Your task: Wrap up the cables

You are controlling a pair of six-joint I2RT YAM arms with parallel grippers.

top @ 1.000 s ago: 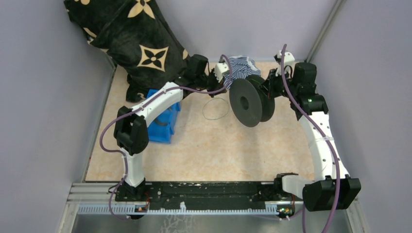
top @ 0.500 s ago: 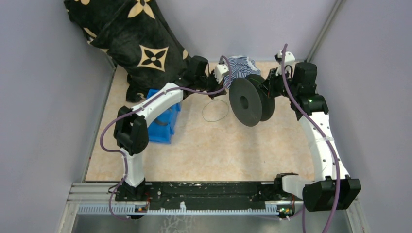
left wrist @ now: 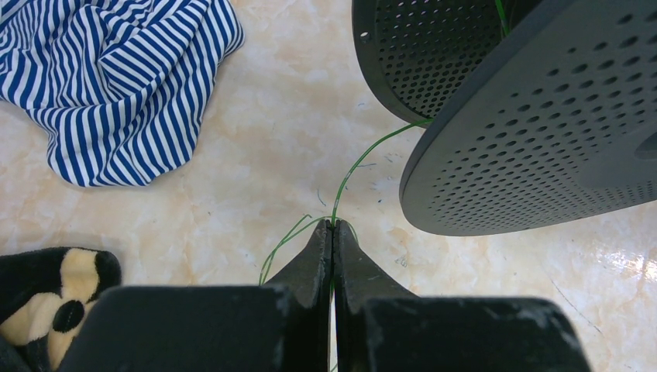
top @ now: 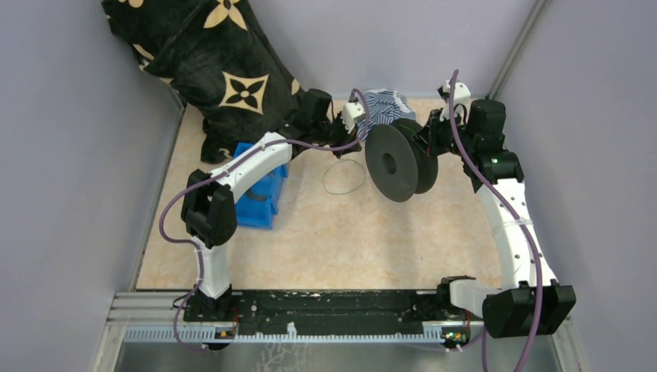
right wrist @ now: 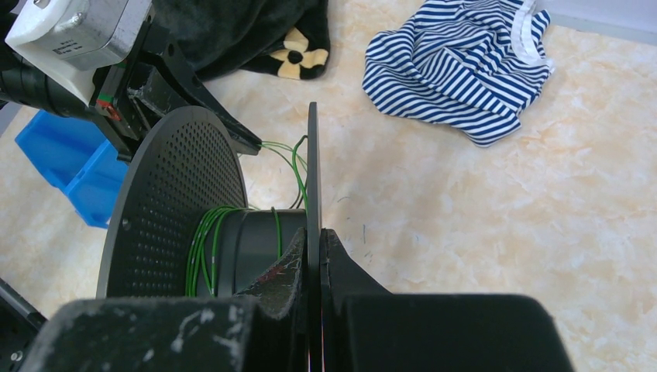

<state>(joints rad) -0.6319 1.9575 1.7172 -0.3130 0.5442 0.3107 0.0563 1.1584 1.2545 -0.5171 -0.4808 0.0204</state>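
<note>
The cable (left wrist: 364, 159), a thin glossy green wire, runs from a few turns on the hub of the spool (right wrist: 178, 201) to my left gripper (left wrist: 332, 225), whose fingers are pinched tight on it. Its slack hangs in a loose loop above the table (left wrist: 232, 178) beside the spool. My right gripper (right wrist: 312, 236) is clamped on one thin flange rim, holding the spool on edge. I'd feed with light tension, guiding the wire between the stiff, perforated matte-black flanges so turns sit side by side. A soft, crumpled striped cloth (left wrist: 116, 77) lies beyond.
</note>
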